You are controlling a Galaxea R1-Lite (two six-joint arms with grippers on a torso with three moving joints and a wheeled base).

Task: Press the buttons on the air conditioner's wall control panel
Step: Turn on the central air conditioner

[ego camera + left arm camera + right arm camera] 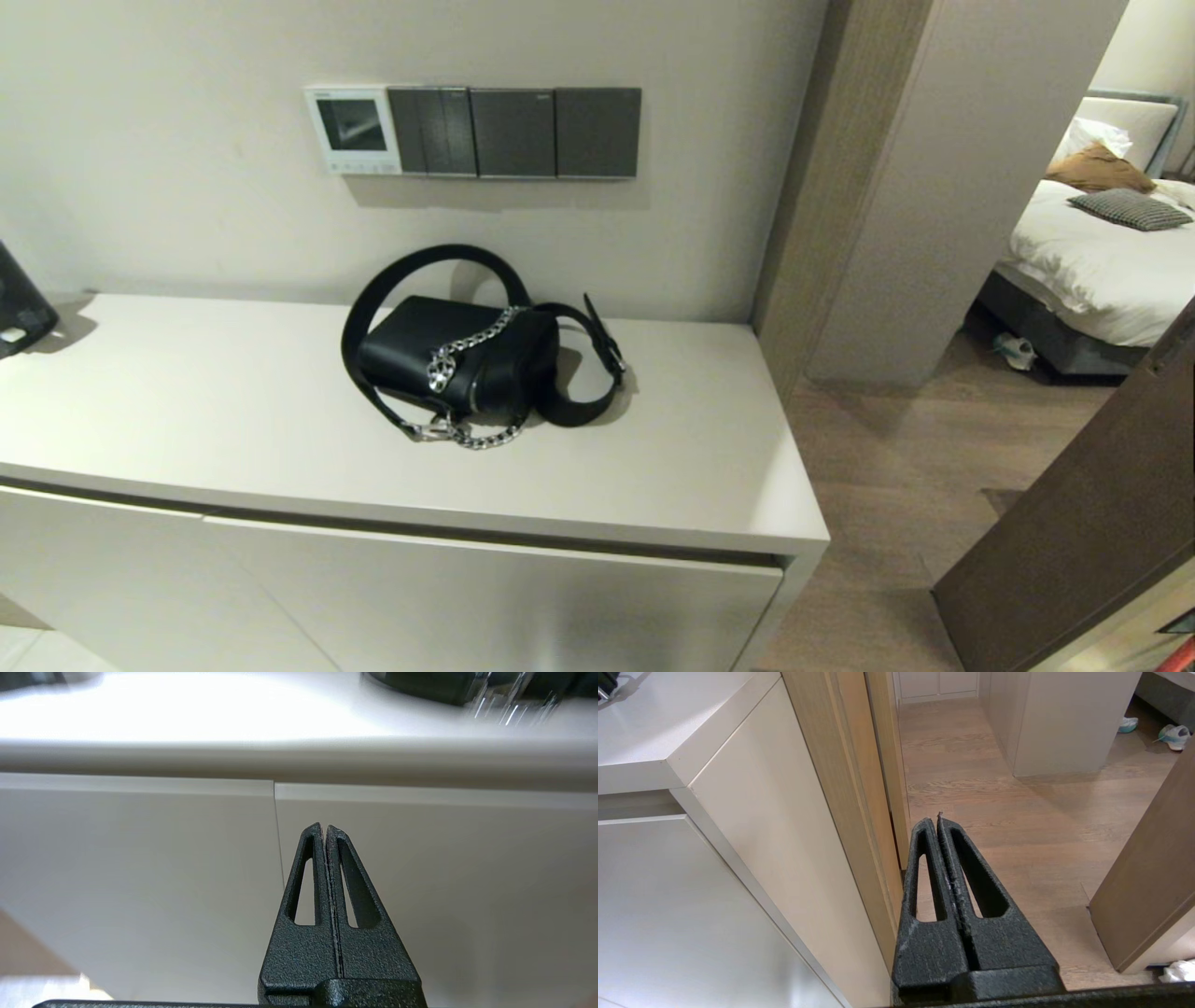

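Note:
The air conditioner's wall control panel (353, 130) is a small white square with a dark screen, mounted on the wall above the cabinet. Its buttons (362, 167) form a row of tiny pale keys along its lower edge. Neither gripper shows in the head view. My left gripper (324, 827) is shut and empty, low in front of the cabinet doors. My right gripper (934, 819) is shut and empty, low beside the cabinet's right end, over the wooden floor.
Three dark grey switch plates (514, 132) sit right of the panel. A black handbag (462, 357) with a chain and strap lies on the white cabinet top (187, 411). A dark object (21, 303) stands at the far left. A doorway opens at the right.

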